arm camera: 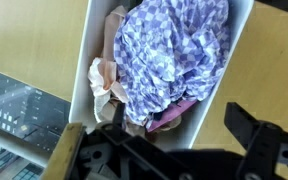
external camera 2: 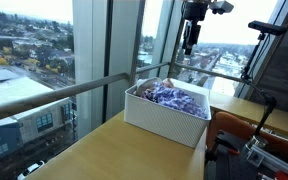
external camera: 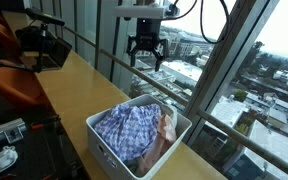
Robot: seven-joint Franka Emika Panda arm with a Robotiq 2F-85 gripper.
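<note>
the end effector (external camera: 146, 58), fingers spread and empty, hangs above a white bin (external camera: 112, 145) of checkered purple cloth (external camera: 127, 128) on the wooden counter (external camera: 74, 85).

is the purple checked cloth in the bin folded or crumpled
Crumpled: the purple checked cloth lies in loose, bunched wrinkles beside a beige cloth inside the white bin.

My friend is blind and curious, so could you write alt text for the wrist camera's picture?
A white bin stuffed with a purple-and-white checked cloth and a peach cloth sits on a wooden table, seen from above. The robot's dark tool hangs open over it at the bottom edge, holding nothing.
</note>
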